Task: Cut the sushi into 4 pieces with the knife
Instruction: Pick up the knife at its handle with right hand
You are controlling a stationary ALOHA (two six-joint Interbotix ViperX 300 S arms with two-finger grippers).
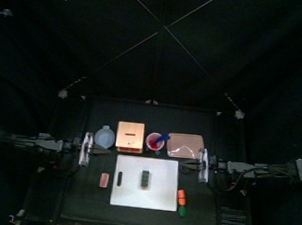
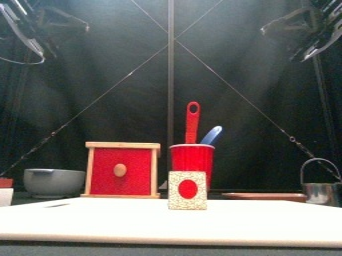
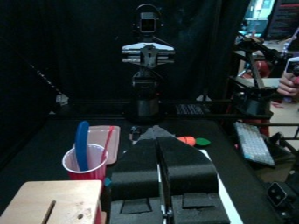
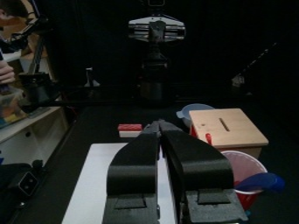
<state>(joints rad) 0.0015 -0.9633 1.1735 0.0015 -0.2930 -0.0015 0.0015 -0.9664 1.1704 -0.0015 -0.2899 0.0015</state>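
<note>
The dark sushi roll lies whole on the white cutting board in the table's middle. Seen from the front, its end face is white with a red centre. Behind the board stands the red cup holding a red knife and a blue knife. My left gripper hovers shut off the board's left edge. My right gripper is shut off its right edge. Both hold nothing. The jaws hide the roll in both wrist views.
Along the back stand a blue-grey bowl, a wooden box with a red drawer front and a pink tray. A small metal pail is at the right. A small red toy lies left of the board, orange and green toys right.
</note>
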